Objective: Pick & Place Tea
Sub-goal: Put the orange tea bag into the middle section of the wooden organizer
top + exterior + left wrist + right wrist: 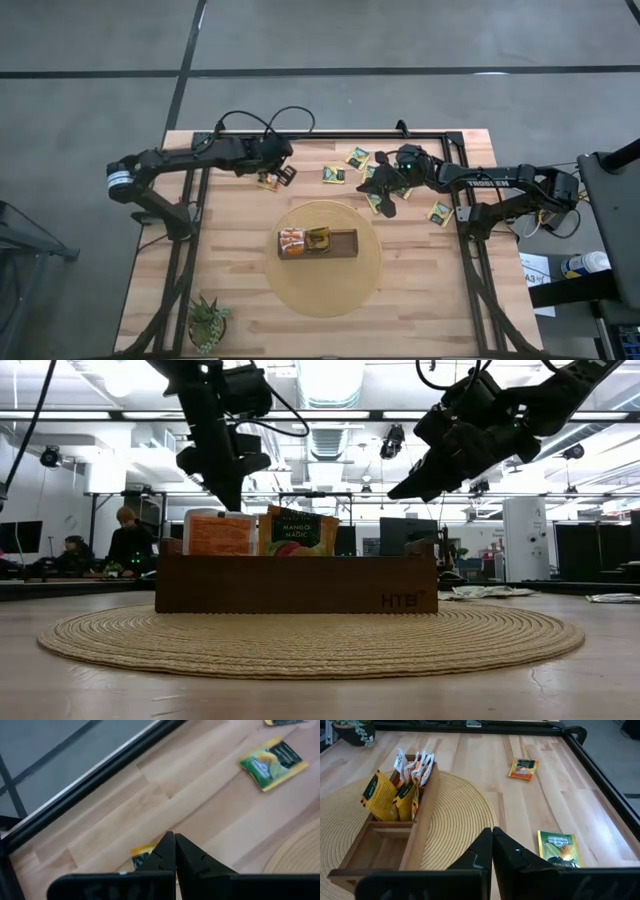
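Tea sachets lie flat on the far part of the wooden table: green-and-yellow ones and another farther right. The dark wooden box rests on a round woven mat and has orange and green-yellow sachets standing in it. My left gripper is shut, raised above the table's far left, with a yellow sachet lying on the wood just beneath and beside it. My right gripper hovers shut over the far right, with nothing between its fingers.
A black frame rail runs along the table's far edge, with side rails at left and right. A small green plant stands at the near left corner. Bare wood lies between the mat and the far sachets.
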